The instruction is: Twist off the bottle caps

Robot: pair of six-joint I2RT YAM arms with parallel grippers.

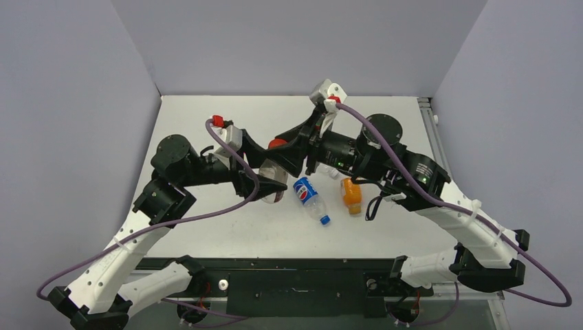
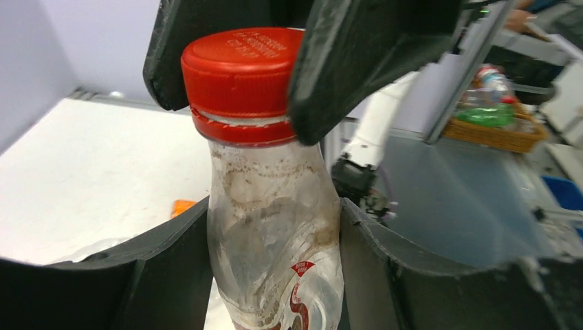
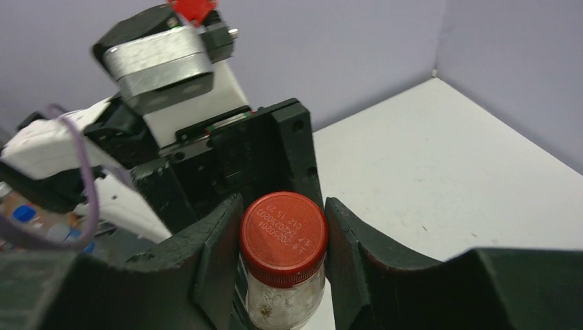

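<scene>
While the left gripper [image 2: 275, 275] is clamping the short clear bottle [image 2: 275, 220] around its body, one finger pressing on each side, the right gripper [image 3: 283, 240] is gripping the red cap [image 3: 283, 230] from the cap end. Its two fingers are touching opposite edges of the cap. The cap is sitting on the bottle's neck with its tamper ring just beneath it. The bottle's reddish label is showing low down between the left fingers. The bottle's base is off the table [image 1: 206, 124]. The Pepsi bottle [image 1: 309, 198] is lying on its side on the table just beside the left gripper, its blue cap [image 1: 325, 221] pointing away from both grippers. The orange bottle [image 1: 352, 196] is lying near it, beneath the right arm's wrist.
</scene>
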